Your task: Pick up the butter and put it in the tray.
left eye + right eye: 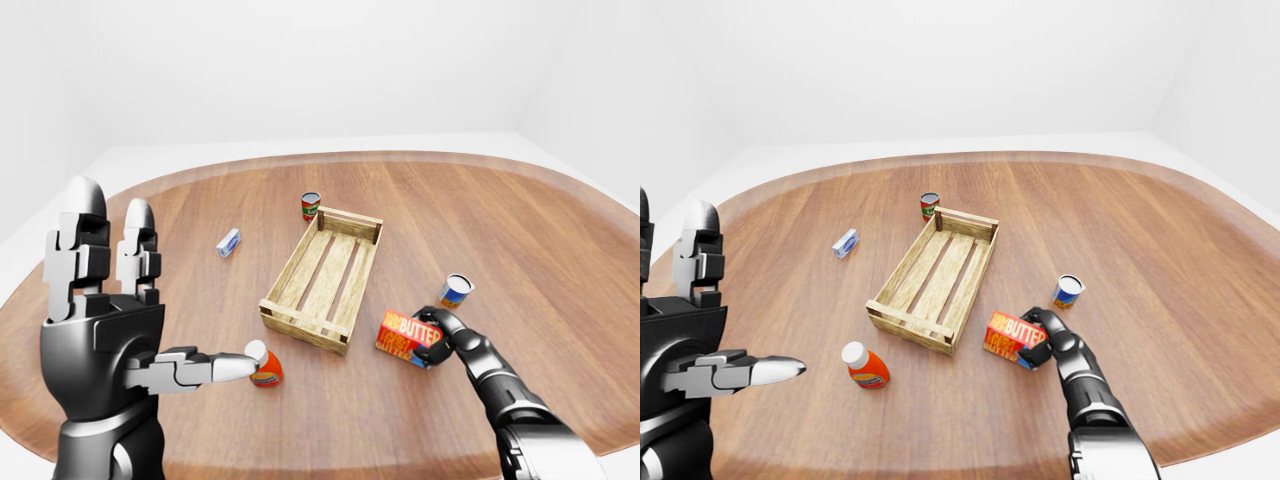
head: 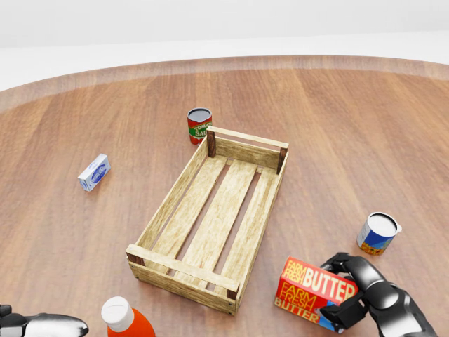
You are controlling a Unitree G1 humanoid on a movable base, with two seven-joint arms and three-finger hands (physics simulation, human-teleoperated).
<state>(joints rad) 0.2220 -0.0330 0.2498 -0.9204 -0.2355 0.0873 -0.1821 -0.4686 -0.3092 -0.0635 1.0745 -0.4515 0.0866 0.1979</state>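
Note:
The butter (image 2: 309,292) is a red and orange box marked FARM FRESH BUTTER, just right of the tray's near right corner. My right hand (image 2: 351,293) has its fingers closed round the box's right end. The tray (image 2: 173,199) is a slatted wooden crate with nothing in it, in the middle of the head view. My left hand (image 1: 110,330) is raised at the left of the left-eye view, fingers spread open and holding nothing.
A round wooden table (image 2: 365,119) carries everything. A red tomato can (image 2: 199,125) stands past the tray's top end. A blue and white can (image 2: 377,233) stands right of the butter. An orange white-capped bottle (image 2: 125,319) stands at the bottom left. A small blue and white box (image 2: 93,172) lies at the left.

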